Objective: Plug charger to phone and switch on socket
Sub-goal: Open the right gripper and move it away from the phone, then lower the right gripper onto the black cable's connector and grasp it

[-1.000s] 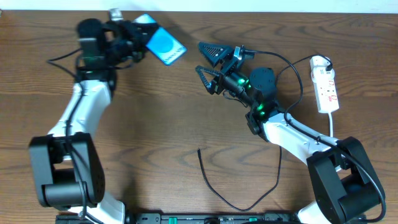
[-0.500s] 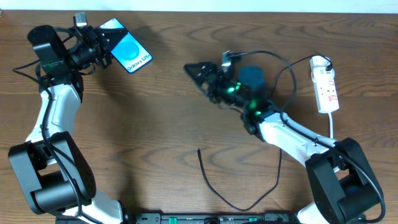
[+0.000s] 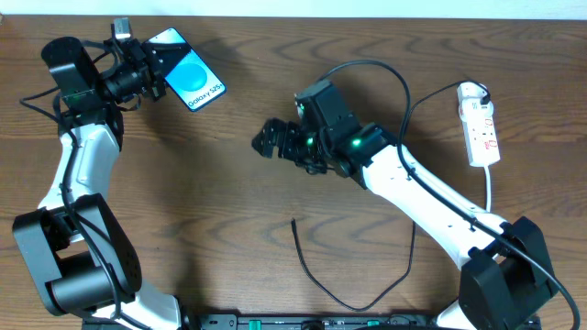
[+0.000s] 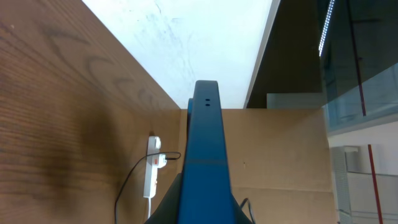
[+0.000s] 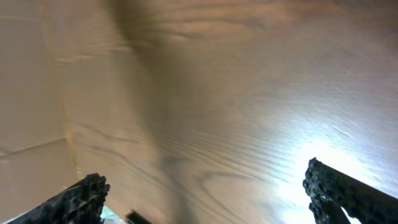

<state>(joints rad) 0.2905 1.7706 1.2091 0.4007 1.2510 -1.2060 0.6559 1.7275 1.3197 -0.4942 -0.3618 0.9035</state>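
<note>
Phone (image 3: 191, 78) is clamped in my left claw (image 3: 154, 66) at the upper left of the overhead view, blue screen turned up toward the camera and tilted; from my left wrist it shows edge-on as a narrow blue slab up the middle of the frame. My right claw (image 3: 268, 142) hangs near the middle of the table (image 3: 211, 211) with its jaws spread wide and nothing between them, only bare wood showing from that wrist. Thin black charger cable (image 3: 306, 266) lies on the wood at lower centre, curving down and round in a loop, its free tip pointing up the frame and well apart from both claws. White power strip (image 3: 481, 128) lies flat at the far right edge, well away from the phone.
</note>
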